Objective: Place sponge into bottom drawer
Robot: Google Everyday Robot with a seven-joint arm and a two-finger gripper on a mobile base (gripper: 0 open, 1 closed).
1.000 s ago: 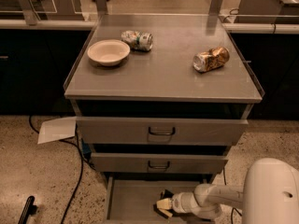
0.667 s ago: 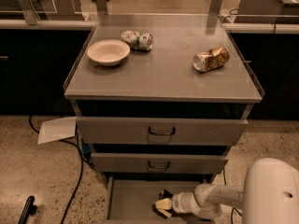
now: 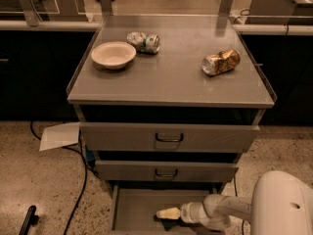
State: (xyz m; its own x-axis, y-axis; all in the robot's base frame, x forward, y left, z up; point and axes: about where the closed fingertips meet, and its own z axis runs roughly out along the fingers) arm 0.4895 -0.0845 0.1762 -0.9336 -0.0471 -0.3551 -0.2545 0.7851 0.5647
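The bottom drawer (image 3: 136,203) is pulled open at the foot of the grey cabinet, and its flat grey floor shows. My gripper (image 3: 167,213) reaches in from the right on a white arm (image 3: 217,211). Its pale tip sits low over the middle of the drawer floor. A dark patch lies just under the tip. I cannot make out the sponge as a separate thing; it may be hidden by the gripper.
On the cabinet top are a pale bowl (image 3: 113,54), a crushed green and white can (image 3: 144,42) and a crushed gold can (image 3: 221,61). The two upper drawers (image 3: 168,138) stand slightly open. A sheet of paper (image 3: 59,135) and a black cable (image 3: 80,180) lie on the floor to the left.
The gripper tip sits a little lower and flatter in the drawer than before. The dark piece seen above the tip earlier no longer shows. Everything on the cabinet top is unmoved.
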